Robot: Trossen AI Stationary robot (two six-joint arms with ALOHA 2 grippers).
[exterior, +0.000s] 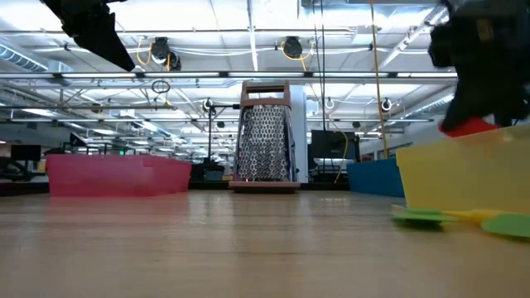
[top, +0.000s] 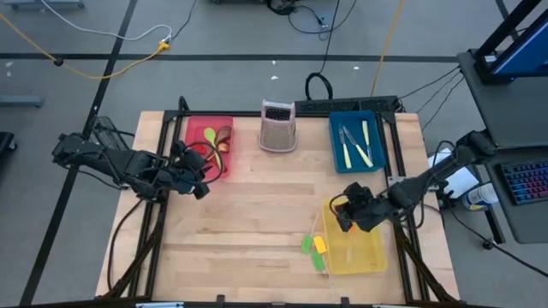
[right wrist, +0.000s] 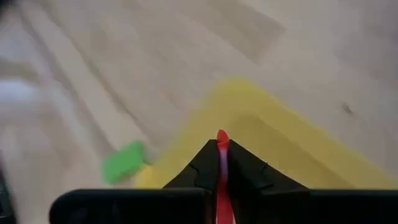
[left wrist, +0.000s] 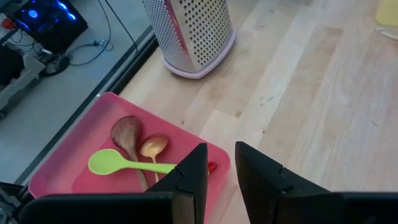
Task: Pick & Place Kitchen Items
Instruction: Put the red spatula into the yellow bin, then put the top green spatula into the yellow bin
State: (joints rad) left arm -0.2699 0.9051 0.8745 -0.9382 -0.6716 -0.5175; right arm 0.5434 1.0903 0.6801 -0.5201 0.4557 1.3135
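Right wrist view showed the right gripper [right wrist: 222,163] with its fingers pressed together on a slim red utensil [right wrist: 221,140], the red tip protruding just past the fingertips, directly above the corner of the yellow tray [right wrist: 292,140]. High view placed this gripper [top: 349,216] over the tray's 10 o'clock corner, at about 4 o'clock on the table [top: 257,222], with the right arm reaching in from the 3 o'clock edge and the forearm angled down toward the tray. Low view showed the red item [exterior: 468,126] held just above the rim of the yellow tray [exterior: 464,178], not yet released. Judged from this, the current step was a placement into the yellow tray, close to release. The left gripper [top: 193,175] waited at about 9 o'clock on the table, beside the red tray [top: 224,122]; left wrist view showed its fingers [left wrist: 193,171] slightly apart and holding nothing. Sorted so far: spoons, including a green spoon [left wrist: 121,163] and a brown spoon [left wrist: 127,132], lay in the red tray [left wrist: 62,171]; cream-handled knives [top: 360,144] lay in the blue tray [top: 336,145]. Remaining work appeared small: green and yellow spatula heads [top: 314,248] lay against the outer 9 o'clock side of the yellow tray, resting outside its wall. The box grater [top: 278,127] stood upright at 12 o'clock.
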